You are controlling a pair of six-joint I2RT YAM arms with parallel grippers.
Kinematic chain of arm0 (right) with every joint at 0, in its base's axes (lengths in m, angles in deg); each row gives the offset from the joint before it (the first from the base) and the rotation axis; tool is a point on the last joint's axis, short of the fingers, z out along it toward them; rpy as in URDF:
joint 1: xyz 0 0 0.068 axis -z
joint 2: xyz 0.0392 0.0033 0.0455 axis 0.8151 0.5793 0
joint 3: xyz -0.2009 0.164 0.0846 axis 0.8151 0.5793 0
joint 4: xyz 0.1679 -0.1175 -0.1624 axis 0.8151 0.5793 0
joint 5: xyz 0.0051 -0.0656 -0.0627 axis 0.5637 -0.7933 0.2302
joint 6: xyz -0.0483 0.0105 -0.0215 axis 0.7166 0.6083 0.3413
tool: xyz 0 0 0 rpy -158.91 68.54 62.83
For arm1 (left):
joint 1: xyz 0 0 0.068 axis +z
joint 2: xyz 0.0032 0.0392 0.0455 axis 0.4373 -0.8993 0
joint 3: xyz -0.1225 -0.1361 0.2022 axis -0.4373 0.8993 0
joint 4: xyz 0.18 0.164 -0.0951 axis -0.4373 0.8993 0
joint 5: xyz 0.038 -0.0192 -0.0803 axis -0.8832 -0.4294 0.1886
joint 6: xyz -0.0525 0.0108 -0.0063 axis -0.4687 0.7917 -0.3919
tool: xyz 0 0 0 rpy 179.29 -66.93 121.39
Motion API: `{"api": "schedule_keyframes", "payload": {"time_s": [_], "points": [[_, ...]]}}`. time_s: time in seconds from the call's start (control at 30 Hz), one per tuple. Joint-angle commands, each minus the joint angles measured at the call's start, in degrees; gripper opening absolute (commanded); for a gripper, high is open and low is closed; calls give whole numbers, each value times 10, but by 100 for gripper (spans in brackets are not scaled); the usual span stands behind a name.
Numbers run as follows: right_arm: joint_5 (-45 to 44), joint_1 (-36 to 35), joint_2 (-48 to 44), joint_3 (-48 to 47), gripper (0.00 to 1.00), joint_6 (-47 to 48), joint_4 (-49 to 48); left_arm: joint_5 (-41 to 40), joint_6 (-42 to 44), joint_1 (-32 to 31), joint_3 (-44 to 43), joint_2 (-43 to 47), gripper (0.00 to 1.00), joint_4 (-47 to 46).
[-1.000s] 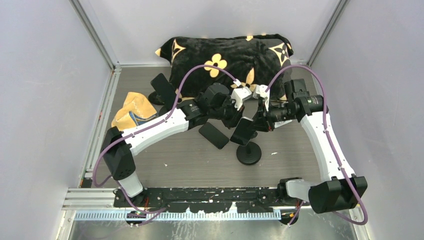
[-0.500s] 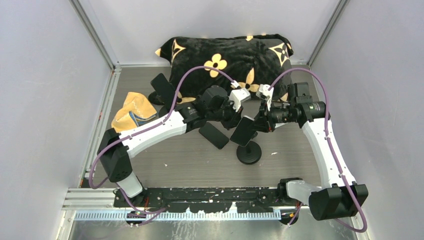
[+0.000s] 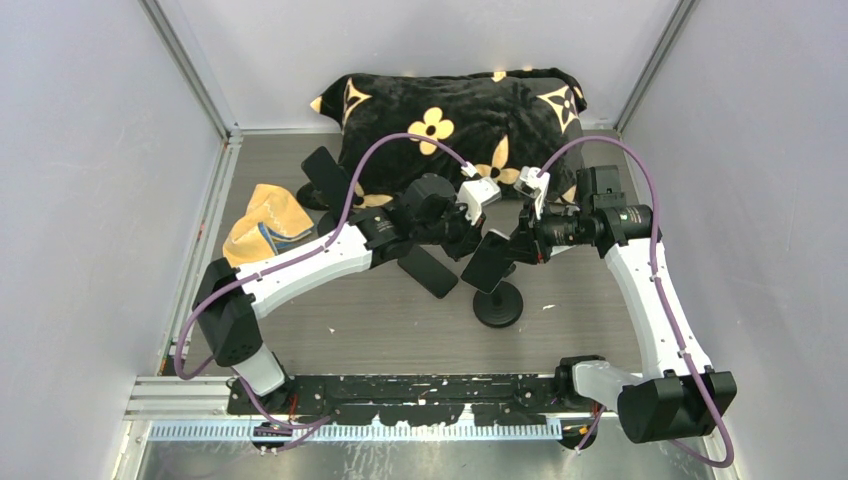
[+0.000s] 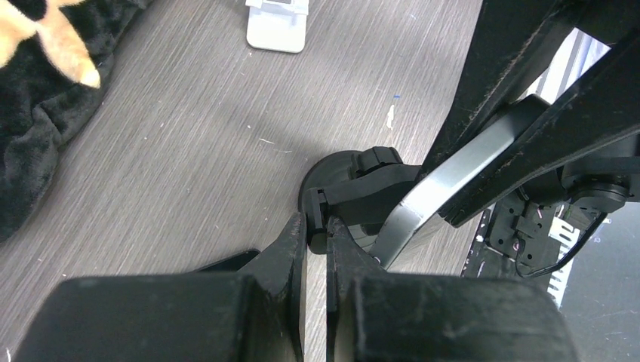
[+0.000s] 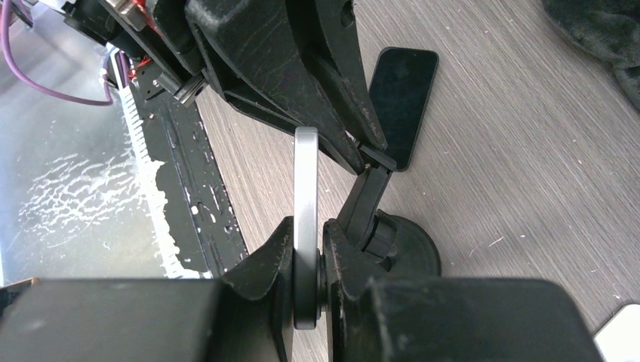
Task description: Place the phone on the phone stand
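We note both arms shifted slightly since a second ago, while the phone (image 5: 306,173) has hardly moved. The right gripper (image 5: 308,230) pinches it edge-on above the phone stand (image 5: 404,245). The left gripper (image 4: 315,226) is clamped narrowly on the stand's cradle, and bare table (image 3: 600,310) lies right of the base.

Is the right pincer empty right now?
No, the right pincer is clamped on the faces of a silver-edged phone, seen edge-on in its wrist view.

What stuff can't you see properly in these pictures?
- Top view: the phone stand's holder, hidden behind the phone.
- Right wrist view: the phone's face; only its thin edge shows.
- Left wrist view: a white object, cut off by the top edge.
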Motion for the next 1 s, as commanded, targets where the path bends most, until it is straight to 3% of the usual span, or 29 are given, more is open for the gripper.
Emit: {"api": "schedule_keyframes", "payload": {"time_s": [0.0, 0.97], "points": [[-107, 13, -6, 11, 1, -17, 49, -93, 20, 21, -5, 46, 0, -2], [-193, 15, -11, -6, 1, -42, 86, -161, 43, 2, -47, 41, 0, 30]]}}
